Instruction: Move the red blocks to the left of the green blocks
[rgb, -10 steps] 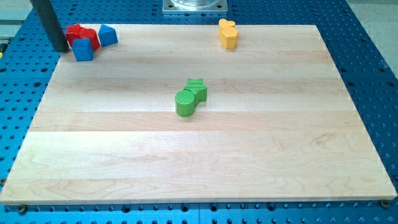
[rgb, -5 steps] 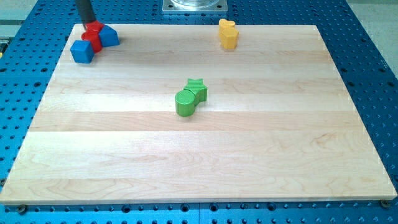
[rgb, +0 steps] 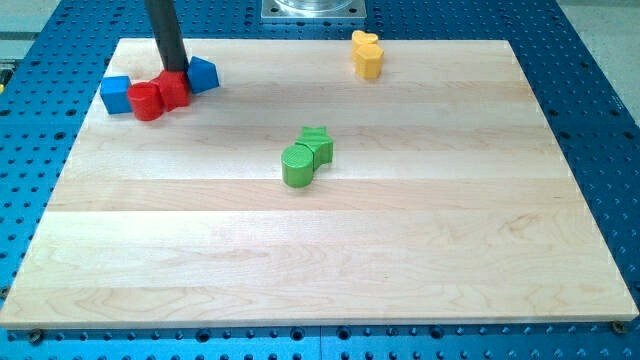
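Pushing with my tip (rgb: 178, 72) set against the upper side of the right-hand red block (rgb: 175, 90), just at the view's top-left of the worktop (rgb: 320, 260); touching or only a hair off, hard to say. No claw on this arm, only the dark rod, so nothing to report as apart or together. Red pair side by side and touching: the rounder red block (rgb: 146, 102) at the view's lower left of its mate, both well apart from the green star (rgb: 317, 141) and green cylinder (rgb: 297, 165) near the middle. Already lying toward the view's left of the greens, yet probably meant to end just beside them. Best done by keeping behind the pair, on the side away from the greens, and steering down and to the view's right in short straight strokes. Aim through the middle of the two reds, not at one edge, lest one slip off and spin away. Stop short of the green cylinder so as not to knock it. Mind the blue cube (rgb: 115, 94) touching the rounder red on the view's left, and the other blue block (rgb: 203, 73) just to the right of my tip: likely to be dragged along if clipped. Yellow blocks (rgb: 367, 55) at the view's top, far from the likely path.
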